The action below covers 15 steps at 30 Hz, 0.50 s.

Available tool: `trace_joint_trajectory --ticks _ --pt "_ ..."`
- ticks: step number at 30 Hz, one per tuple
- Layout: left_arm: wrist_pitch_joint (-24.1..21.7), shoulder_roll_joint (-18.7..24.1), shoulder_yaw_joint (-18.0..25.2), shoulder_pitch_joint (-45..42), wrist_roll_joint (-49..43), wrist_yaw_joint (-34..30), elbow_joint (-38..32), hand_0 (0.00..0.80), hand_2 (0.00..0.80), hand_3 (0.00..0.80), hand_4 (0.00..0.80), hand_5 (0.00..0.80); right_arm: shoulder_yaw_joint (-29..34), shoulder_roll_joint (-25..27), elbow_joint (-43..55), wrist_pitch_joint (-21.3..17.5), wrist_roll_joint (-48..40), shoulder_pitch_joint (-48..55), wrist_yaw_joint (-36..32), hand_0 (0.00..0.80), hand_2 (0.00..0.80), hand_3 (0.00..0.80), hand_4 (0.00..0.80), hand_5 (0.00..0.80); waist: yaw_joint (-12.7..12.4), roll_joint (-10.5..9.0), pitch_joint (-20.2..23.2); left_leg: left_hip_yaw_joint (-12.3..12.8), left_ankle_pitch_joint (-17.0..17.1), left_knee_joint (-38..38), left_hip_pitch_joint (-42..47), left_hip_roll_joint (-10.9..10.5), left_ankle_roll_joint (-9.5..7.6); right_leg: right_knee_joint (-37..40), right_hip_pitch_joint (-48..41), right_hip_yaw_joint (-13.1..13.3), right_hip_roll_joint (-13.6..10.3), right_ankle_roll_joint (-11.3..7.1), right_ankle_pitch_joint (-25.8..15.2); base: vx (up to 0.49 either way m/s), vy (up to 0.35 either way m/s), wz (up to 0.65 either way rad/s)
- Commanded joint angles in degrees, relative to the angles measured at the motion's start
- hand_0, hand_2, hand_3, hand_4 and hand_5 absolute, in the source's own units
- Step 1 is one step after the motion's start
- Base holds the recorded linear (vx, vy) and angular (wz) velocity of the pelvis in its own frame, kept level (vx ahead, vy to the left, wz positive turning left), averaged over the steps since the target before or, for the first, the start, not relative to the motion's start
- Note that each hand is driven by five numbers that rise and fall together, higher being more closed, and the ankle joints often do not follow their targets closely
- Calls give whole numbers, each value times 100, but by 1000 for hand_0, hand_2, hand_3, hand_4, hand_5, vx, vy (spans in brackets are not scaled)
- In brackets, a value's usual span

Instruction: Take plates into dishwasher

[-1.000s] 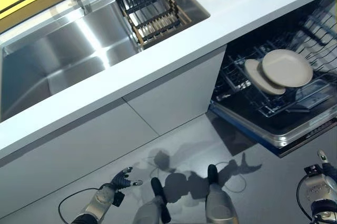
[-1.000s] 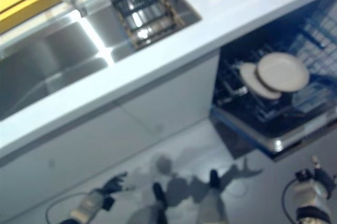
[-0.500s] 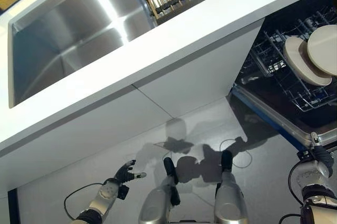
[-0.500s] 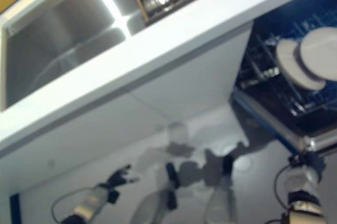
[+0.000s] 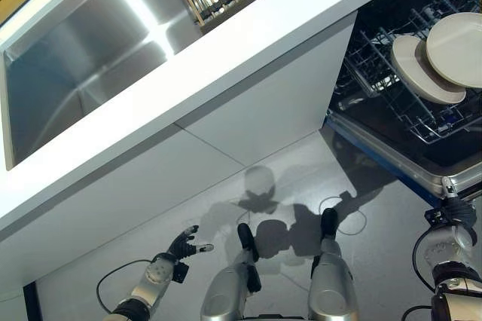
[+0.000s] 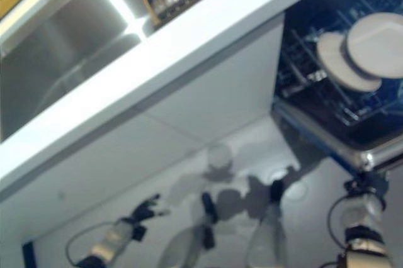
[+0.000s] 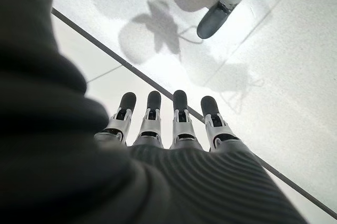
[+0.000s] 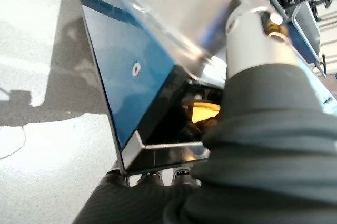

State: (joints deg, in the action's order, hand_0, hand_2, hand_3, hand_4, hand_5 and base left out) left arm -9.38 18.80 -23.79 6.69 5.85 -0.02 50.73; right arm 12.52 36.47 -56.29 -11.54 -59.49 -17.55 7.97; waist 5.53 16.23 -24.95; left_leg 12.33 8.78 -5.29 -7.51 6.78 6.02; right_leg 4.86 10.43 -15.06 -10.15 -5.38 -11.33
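Atop wire rack (image 5: 380,84): 2 round plates (image 5: 440,57) (matte)

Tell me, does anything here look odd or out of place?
Nothing looks spilled or broken. Two plates lie overlapping on the dishwasher rack rather than standing upright in its slots. The sink has a dish rack in it.

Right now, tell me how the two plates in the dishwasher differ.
The right plate sits in front and overlaps the left plate, so the left plate is partly hidden while the right plate's face shows almost whole. The left plate looks a shade darker and more oval from the head camera; the right plate looks rounder. Both are pale, round and empty, and both sit together in the wire rack of the open dishwasher.
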Motion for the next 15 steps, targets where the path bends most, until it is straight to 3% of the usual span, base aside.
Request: trace_joint_trajectory --ticks 1,15 --pt "-94 253 -248 455 156 -4 -55 0 0 0 0 0 -797 114 697 120 536 -1750 -1141 0 0 0 0 0 -455 -243 -147 -156 -133 186 -94 -205 73 -1631 348 -224 -52 229 1421 0 0 0" --pt "15 403 -168 384 11 -100 -132 0 0 0 0 0 -1440 -43 2140 204 639 -2205 -2044 0 0 0 0 0 -521 -496 -109 -177 -197 364 -1 -88 78 -1511 156 -226 24 251 1352 21 -20 -10"
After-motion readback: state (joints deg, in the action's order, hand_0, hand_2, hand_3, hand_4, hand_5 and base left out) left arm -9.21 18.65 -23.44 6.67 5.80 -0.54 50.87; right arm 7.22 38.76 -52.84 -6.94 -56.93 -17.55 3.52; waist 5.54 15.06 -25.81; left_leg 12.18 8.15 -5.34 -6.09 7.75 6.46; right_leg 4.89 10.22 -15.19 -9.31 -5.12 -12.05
